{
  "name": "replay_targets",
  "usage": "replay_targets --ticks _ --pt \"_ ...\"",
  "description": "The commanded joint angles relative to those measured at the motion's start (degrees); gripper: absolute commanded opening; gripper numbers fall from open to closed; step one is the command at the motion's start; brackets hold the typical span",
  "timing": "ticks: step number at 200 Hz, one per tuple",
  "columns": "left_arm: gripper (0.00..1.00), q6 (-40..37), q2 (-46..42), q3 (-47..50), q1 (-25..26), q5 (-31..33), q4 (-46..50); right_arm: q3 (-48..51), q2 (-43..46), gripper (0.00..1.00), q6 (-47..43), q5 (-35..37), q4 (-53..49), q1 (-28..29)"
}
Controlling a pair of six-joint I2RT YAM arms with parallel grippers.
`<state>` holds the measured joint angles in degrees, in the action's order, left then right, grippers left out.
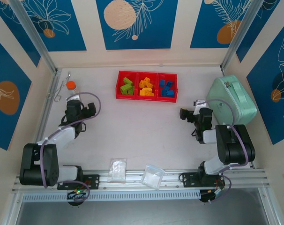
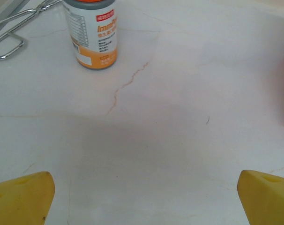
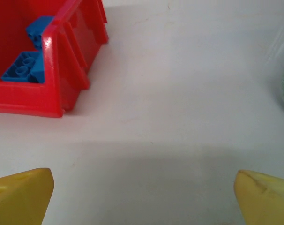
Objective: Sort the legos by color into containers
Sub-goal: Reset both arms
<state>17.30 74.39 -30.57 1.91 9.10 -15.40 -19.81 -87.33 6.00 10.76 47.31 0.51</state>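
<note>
Left gripper [image 2: 144, 199] and right gripper [image 3: 142, 199], each with its yellow fingers spread wide and nothing between them, poised over bare table. Seen from above, the left gripper [image 1: 80, 106] points toward 12 o'clock, where a bottle [image 2: 93, 33] stands upright a little to 11 o'clock of it. The right gripper [image 1: 185, 113] points toward 12 o'clock, past the tray [image 3: 53, 70], whose nearest corner lies just ahead and to the left of it and apart from the fingers. The red tray [image 1: 146, 98] sits at the far middle of the table with its long axis running from 9 to 3 o'clock, its three compartments joined in a row. Green bricks [image 1: 127, 86] fill the 9 o'clock compartment, yellow bricks [image 1: 146, 87] the middle one and blue bricks [image 1: 167, 88] the 3 o'clock one. The right wrist view confirms blue bricks [image 3: 22, 70] lying inside the end wall. From the left gripper the tray lies toward 2 o'clock, well apart. From the right gripper it lies toward 10 o'clock and near, so the right arm is the closer of the two. A mint case [image 1: 231, 98] stands at 3 o'clock of the right gripper. Every brick seen rests in a compartment of its own colour, so the sorting appears complete, and any further move would probably be a retreat rather than a pick.
</note>
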Motion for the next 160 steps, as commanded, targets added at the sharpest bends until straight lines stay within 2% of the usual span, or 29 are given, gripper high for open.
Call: replay_targets --ticks 1,27,52,75,83,90,106,112,118,125,136,147,160 --pt "0.99 0.6 -3.0 2.6 -0.7 -7.2 -8.1 -3.4 -0.2 0.99 0.3 -3.3 0.7 0.0" --pt "0.99 -3.7 -9.3 6.3 -0.7 -5.0 -8.0 -3.6 0.2 0.99 0.3 -3.6 -0.5 -0.2" --pt "0.99 -10.9 -10.8 12.2 -0.8 -0.9 -16.6 -3.6 0.1 0.99 0.3 -3.6 -0.1 -0.2" --pt "0.99 -13.7 -1.3 14.9 -1.0 1.5 -30.3 -3.7 0.1 0.99 0.2 -3.5 -0.3 -0.1" --pt "0.99 -14.0 -0.4 13.6 -1.1 -1.2 -29.0 -3.7 0.1 0.99 0.2 -3.4 -0.2 -0.1" --pt "0.99 -14.7 1.9 13.3 -1.1 -2.8 -32.6 -3.7 0.1 0.99 0.1 -3.1 -0.3 0.1" --pt "0.99 -15.4 13.2 14.4 -1.0 -5.1 -45.5 -3.7 0.1 0.99 0.0 -3.0 -0.3 0.2" --pt "0.99 -16.6 18.1 13.9 -1.0 -7.0 -53.5 -3.7 0.1 0.99 0.0 -2.9 -0.2 0.2" --pt "0.99 -17.7 16.5 12.8 -0.9 -10.5 -46.0 -3.6 0.1 0.99 0.0 -2.8 -0.2 0.2" --pt "0.99 -18.7 12.8 9.8 -0.3 -9.7 -35.8 -3.5 0.1 0.99 -0.1 -2.7 -0.1 0.3" --pt "0.99 -19.2 16.2 9.7 1.2 -5.7 -41.6 -3.5 0.1 0.99 -0.1 -2.4 0.0 0.5" --pt "0.99 -18.5 14.3 9.8 1.8 -2.3 -38.0 -3.6 0.1 0.99 0.0 -2.5 -0.1 0.4" --pt "0.99 -18.5 15.4 10.4 2.0 -0.9 -41.4 -3.8 0.1 0.99 0.2 -3.4 -0.5 0.0"
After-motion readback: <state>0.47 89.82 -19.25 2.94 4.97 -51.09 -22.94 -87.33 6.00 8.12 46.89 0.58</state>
